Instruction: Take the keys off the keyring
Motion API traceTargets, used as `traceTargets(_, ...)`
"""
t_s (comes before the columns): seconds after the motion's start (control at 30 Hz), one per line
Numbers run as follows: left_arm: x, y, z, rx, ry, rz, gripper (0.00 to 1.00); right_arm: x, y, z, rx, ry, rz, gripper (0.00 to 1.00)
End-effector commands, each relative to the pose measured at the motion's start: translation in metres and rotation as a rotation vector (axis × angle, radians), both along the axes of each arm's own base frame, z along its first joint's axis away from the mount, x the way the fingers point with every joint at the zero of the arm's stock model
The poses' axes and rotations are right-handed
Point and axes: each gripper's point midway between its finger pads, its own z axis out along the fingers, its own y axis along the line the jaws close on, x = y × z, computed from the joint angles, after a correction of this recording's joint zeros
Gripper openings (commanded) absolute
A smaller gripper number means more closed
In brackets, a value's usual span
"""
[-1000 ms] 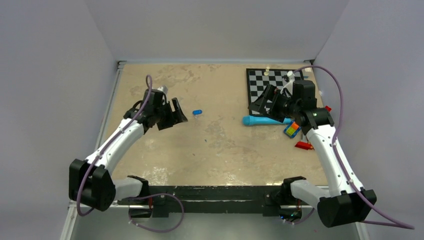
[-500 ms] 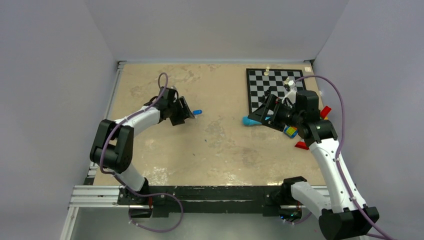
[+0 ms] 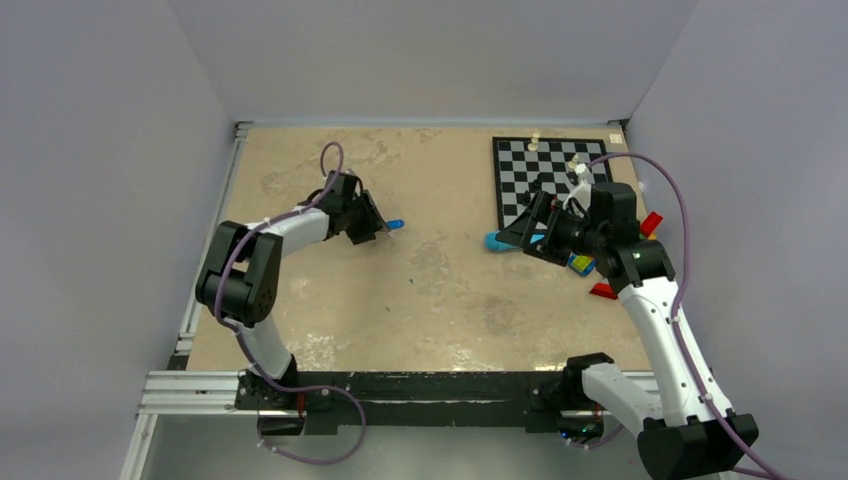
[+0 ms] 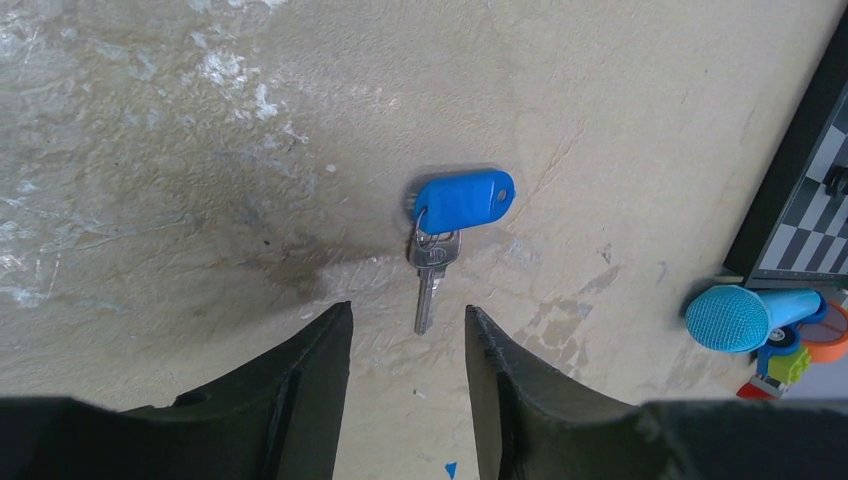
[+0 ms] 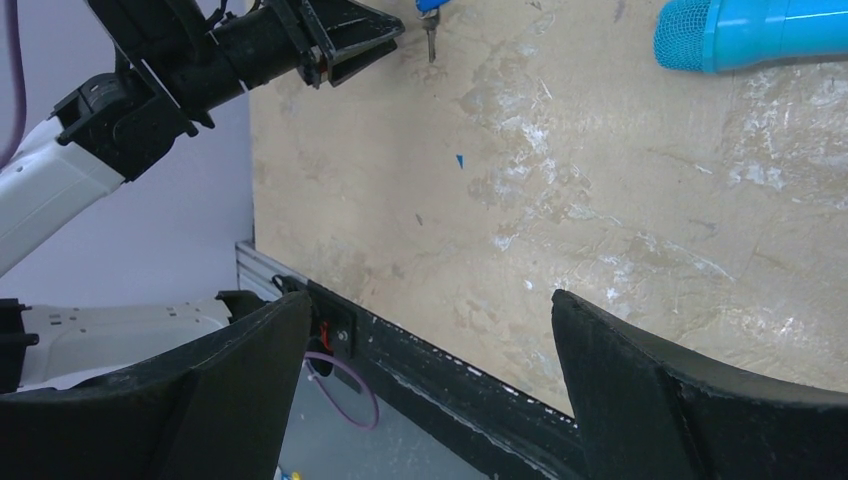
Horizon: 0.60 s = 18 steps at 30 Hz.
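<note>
The keys [image 4: 430, 275] are thin grey metal, joined by a small ring to a bright blue oval tag [image 4: 463, 199] lying flat on the beige table. The tag also shows in the top view [image 3: 395, 225]. My left gripper [image 4: 408, 322] is open and empty, its tips just short of the key blade's end, the blade pointing into the gap. In the top view the left gripper [image 3: 372, 226] sits right beside the tag. My right gripper [image 5: 430, 310] is open and empty, held over the light-blue tube tool, far right of the keys [image 5: 431, 40].
A long light-blue tube tool [image 3: 510, 242] lies beside the chessboard [image 3: 520, 170] at the back right, with chess pieces on it. A blue-and-yellow block [image 3: 580, 264] and red pieces [image 3: 603, 291] lie near the right arm. The table's black front rail [image 5: 440, 360] shows below.
My left arm has swung in and reached right, bringing its gripper up to the blue tag and keys. My right gripper has shifted slightly toward the front over the tube tool.
</note>
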Motion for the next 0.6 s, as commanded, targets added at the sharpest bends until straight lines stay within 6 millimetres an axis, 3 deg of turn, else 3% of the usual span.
traceTargets(0.0,0.028,-0.007,0.019,-0.023,-0.088,0.022,0.48,0.000,0.002,0.000,0.008,-0.008,0.015,0.94)
traceTargets(0.57,0.037,-0.009,0.002,-0.025,-0.051,0.056,0.34,-0.002,0.000,-0.005,-0.015,0.002,0.021,0.94)
